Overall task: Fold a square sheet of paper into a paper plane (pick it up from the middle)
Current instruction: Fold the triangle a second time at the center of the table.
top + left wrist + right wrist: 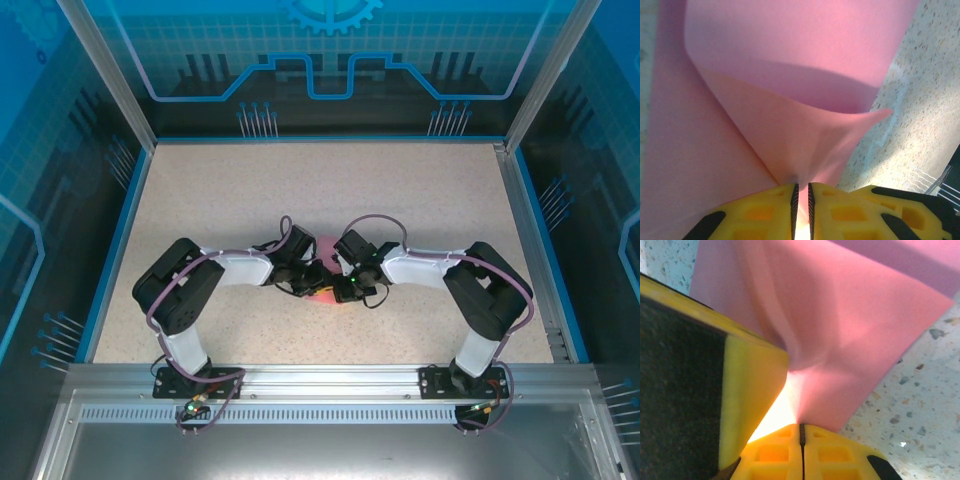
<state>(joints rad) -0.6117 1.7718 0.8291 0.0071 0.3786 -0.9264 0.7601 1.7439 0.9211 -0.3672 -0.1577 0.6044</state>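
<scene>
Meeting over the middle of the table (420, 190), the left gripper (801, 195) is part open and the right gripper (801, 432) clamps tightly on the square sheet of paper (790, 55), likely so its curled flap can be pulled taut and creased.

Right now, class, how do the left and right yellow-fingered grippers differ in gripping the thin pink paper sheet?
The left gripper closes to a narrow slit; the right gripper closes to a hairline seam. The thin pink paper sheet curls smoothly before the left gripper, but wrinkles at the right gripper. Only the right gripper pinches it.
</scene>
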